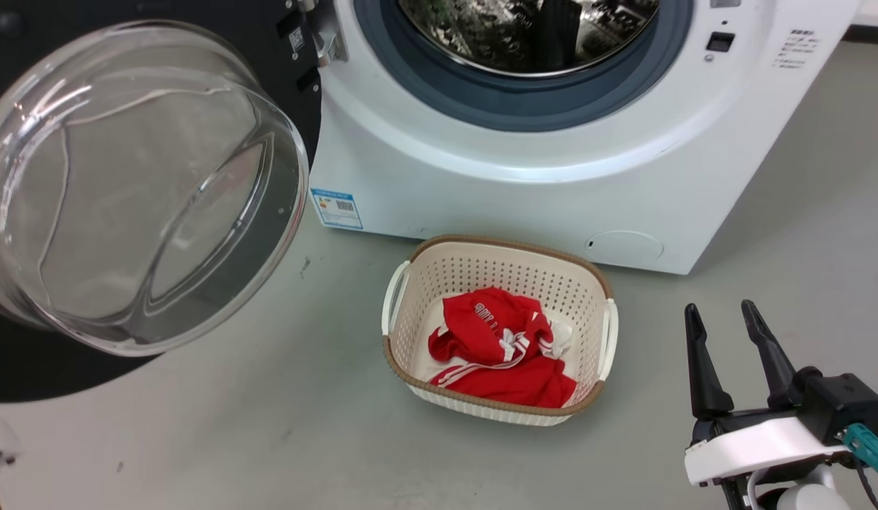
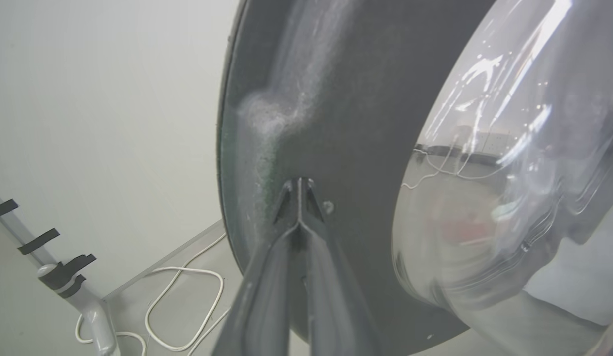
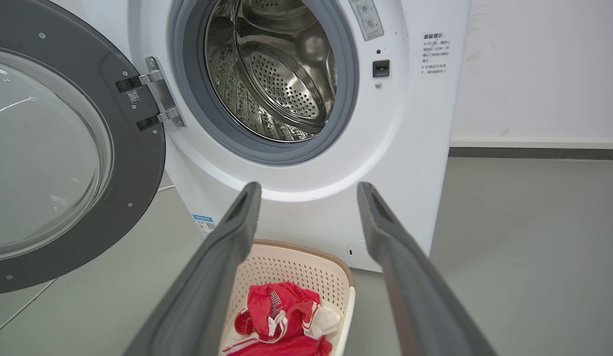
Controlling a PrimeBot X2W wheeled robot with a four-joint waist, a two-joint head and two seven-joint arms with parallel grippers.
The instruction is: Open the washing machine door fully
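The washing machine door [image 1: 141, 184] stands swung wide out from the washing machine [image 1: 524, 191], on its hinge [image 3: 160, 96] at the left of the drum [image 3: 281, 79], with its inner face and glass bowl turned away from the machine's front. Your left gripper [image 2: 299, 190] has its fingers pressed together with nothing held, and the tips appear to touch the door's black rim between its outer edge and the bowl. I judge this to be the last push to full swing. Press on the rim, not the glass, and follow the arc round the hinge so the tips don't skid on the glossy face. Ease off once the hinge resists. Your right gripper [image 1: 721, 308] hovers empty, fingers spread, before the machine's right corner, beyond the basket [image 1: 509, 243]; leave it there.
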